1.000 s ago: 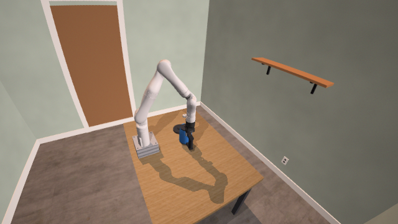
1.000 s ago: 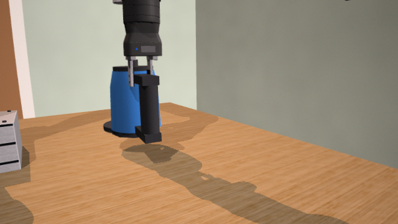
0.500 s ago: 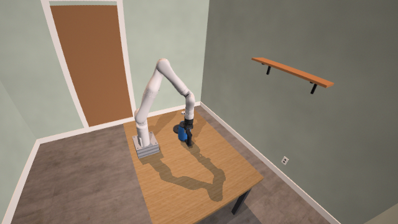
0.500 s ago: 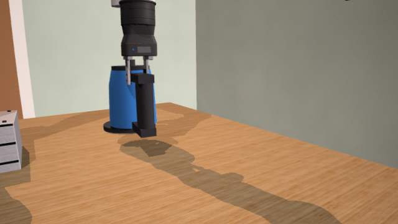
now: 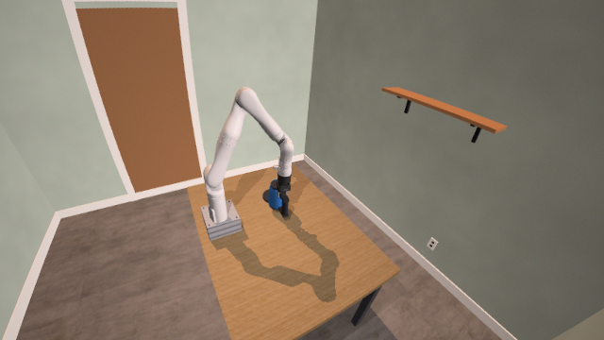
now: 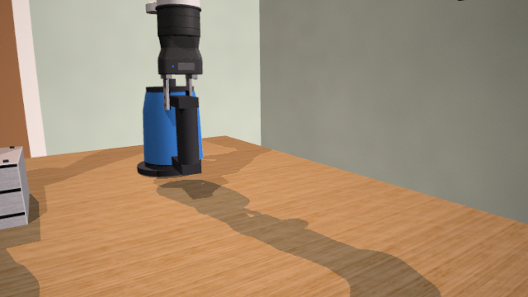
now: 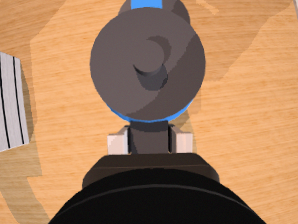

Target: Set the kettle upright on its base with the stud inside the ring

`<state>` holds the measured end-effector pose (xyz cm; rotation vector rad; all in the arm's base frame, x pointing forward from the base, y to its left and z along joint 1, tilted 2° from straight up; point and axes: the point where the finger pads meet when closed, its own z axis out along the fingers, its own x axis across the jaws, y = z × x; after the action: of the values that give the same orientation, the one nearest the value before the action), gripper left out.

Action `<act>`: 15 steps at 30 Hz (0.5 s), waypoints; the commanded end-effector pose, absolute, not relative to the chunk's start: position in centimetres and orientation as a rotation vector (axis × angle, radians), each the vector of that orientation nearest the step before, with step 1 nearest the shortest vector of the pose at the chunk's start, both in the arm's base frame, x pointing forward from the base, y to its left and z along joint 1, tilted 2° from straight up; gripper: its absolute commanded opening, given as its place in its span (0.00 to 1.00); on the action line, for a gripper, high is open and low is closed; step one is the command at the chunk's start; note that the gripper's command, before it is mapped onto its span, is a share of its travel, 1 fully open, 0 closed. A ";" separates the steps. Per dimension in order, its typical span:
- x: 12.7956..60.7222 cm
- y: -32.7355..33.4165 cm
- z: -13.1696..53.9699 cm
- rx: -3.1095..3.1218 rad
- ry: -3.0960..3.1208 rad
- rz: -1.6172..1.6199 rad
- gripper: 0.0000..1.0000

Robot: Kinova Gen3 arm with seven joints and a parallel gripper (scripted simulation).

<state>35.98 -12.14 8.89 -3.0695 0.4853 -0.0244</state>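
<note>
The blue kettle (image 6: pixel 165 125) with a dark lid and a black handle (image 6: pixel 186 132) is upright at the flat black round base (image 6: pixel 150 169). I cannot tell whether they touch, and the stud and ring are hidden. My gripper (image 6: pixel 178 103) points straight down and is shut on the top of the kettle's handle. In the wrist view the lid (image 7: pixel 148 64) fills the middle, the base's rim (image 7: pixel 174 8) shows beyond it, and my gripper (image 7: pixel 149 134) clasps the handle. In the top view the kettle (image 5: pixel 274 198) is under my gripper (image 5: pixel 284 198).
The arm's grey pedestal (image 6: pixel 10 187) stands on the wooden table to the kettle's left, also visible in the top view (image 5: pixel 221 222). The table's far edge and the pale green wall lie close behind the kettle. A shelf (image 5: pixel 441 110) hangs high on the grey wall to the right.
</note>
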 end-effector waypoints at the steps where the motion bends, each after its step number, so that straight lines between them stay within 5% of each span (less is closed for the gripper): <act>1: 36.6 -10.9 9.1 -3.078 0.471 -0.033 0.00; 15: 38.2 -7.3 9.3 -3.078 0.471 -0.033 0.00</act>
<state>37.97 -8.05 9.12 -3.0720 0.4851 -0.0331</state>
